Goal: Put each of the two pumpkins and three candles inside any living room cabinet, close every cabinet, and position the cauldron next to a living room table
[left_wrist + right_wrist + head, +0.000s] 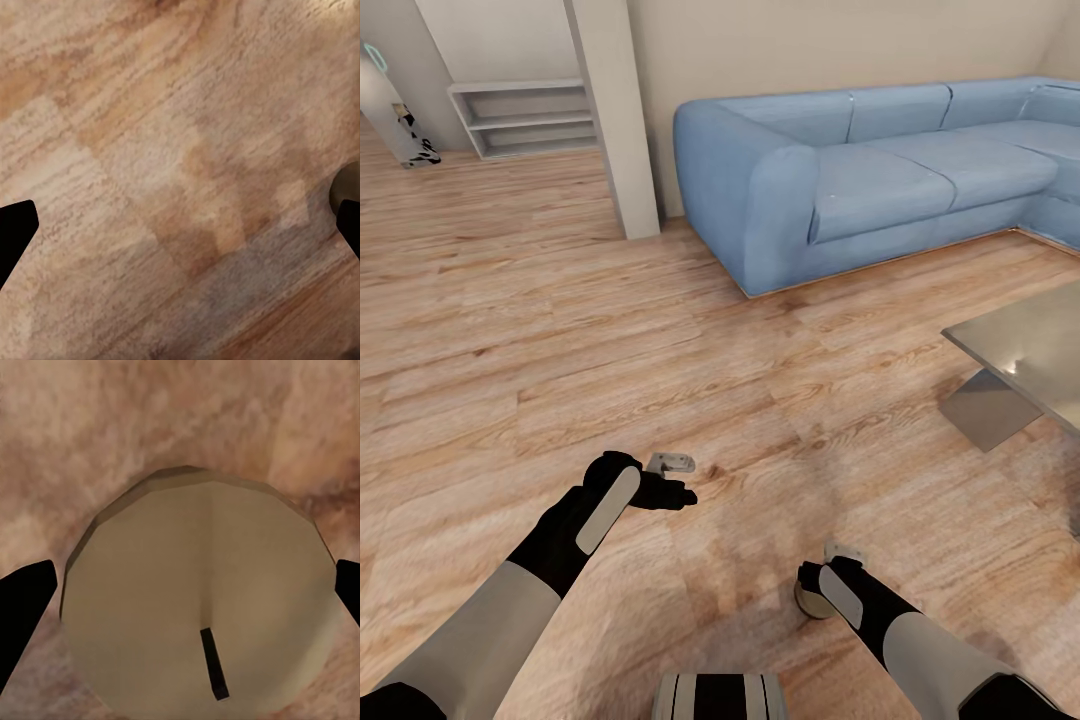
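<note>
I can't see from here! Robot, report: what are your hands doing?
Left gripper open, empty, over bare floor. Right gripper shut on a candle. Table ahead right, sofa behind it. Nothing in the way.

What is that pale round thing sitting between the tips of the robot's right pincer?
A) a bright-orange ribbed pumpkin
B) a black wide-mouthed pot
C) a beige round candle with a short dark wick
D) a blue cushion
C: the right wrist view looks straight down on a beige round candle with a short dark wick, between the two dark fingertips of the right pincer, above the wooden plank floor.
</note>
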You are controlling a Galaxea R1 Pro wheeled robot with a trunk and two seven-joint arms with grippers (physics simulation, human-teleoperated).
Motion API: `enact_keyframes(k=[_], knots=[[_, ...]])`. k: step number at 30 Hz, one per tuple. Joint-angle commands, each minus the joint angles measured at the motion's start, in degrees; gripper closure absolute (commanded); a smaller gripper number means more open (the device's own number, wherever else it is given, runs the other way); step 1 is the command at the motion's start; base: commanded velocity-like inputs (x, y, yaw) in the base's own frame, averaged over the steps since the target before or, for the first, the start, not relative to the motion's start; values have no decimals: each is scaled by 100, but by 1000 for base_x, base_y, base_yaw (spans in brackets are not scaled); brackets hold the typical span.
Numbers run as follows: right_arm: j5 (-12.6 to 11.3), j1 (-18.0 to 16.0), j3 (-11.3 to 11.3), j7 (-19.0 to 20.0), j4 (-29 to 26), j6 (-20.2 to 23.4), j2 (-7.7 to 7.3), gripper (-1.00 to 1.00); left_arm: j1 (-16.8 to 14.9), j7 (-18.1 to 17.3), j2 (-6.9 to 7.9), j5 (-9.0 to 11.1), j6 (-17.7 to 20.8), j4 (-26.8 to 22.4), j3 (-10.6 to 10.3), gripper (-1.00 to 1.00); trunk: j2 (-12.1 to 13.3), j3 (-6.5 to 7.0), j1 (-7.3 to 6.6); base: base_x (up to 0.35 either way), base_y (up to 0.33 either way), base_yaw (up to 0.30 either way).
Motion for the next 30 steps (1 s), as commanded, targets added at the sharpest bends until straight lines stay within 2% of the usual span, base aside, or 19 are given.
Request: enact_keyframes(k=[1,22,30], knots=[[-59,0,25,-40,-13,22,-3,100,-4,59,6,60,8,-6,-16,-100,-1,-5,-1,0,0,0],[-59,0,17,-39,-17,22,-12,100,-4,59,6,60,8,-6,-16,-100,-1,-5,-1,0,0,0],[-59,0,16,-38,-18,22,-17,100,-4,59,0,60,8,-2,-16,-100,9,173,-21,0,0,0]])
